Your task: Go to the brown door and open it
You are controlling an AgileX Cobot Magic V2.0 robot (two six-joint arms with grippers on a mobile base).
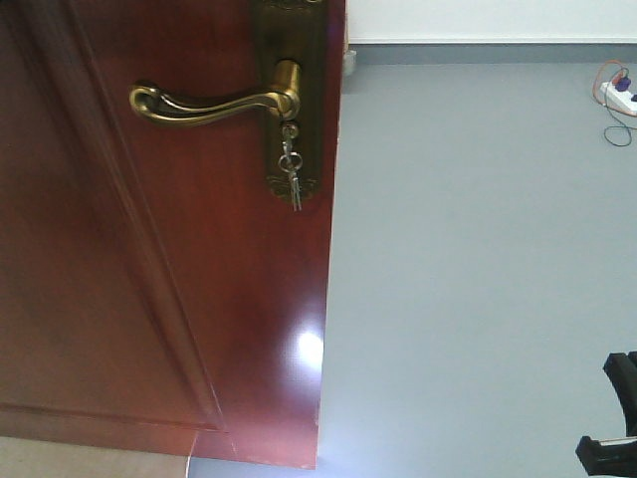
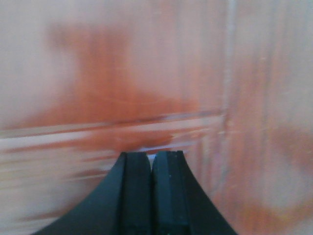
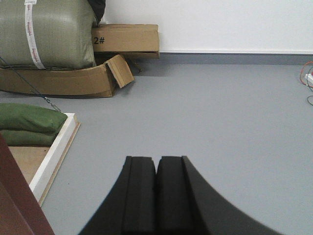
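Note:
The brown door (image 1: 159, 279) fills the left half of the front view, glossy reddish-brown with a raised panel. Its brass lever handle (image 1: 214, 103) points left from a brass plate, and keys (image 1: 291, 164) dangle below it. My left gripper (image 2: 151, 159) is shut with nothing in it, its tips close against the blurred brown door (image 2: 146, 88). My right gripper (image 3: 156, 161) is also shut and empty, held above the grey floor. A corner of the brown door (image 3: 14, 200) shows at the lower left of the right wrist view. A black part of the right arm (image 1: 615, 428) shows low right.
Grey floor (image 1: 468, 249) stretches right of the door to a white wall. A power strip with cables (image 1: 619, 98) lies far right. Cardboard boxes (image 3: 122, 41), a green bale (image 3: 46, 32), green sandbags (image 3: 29, 123) and a white frame board (image 3: 54, 152) sit left.

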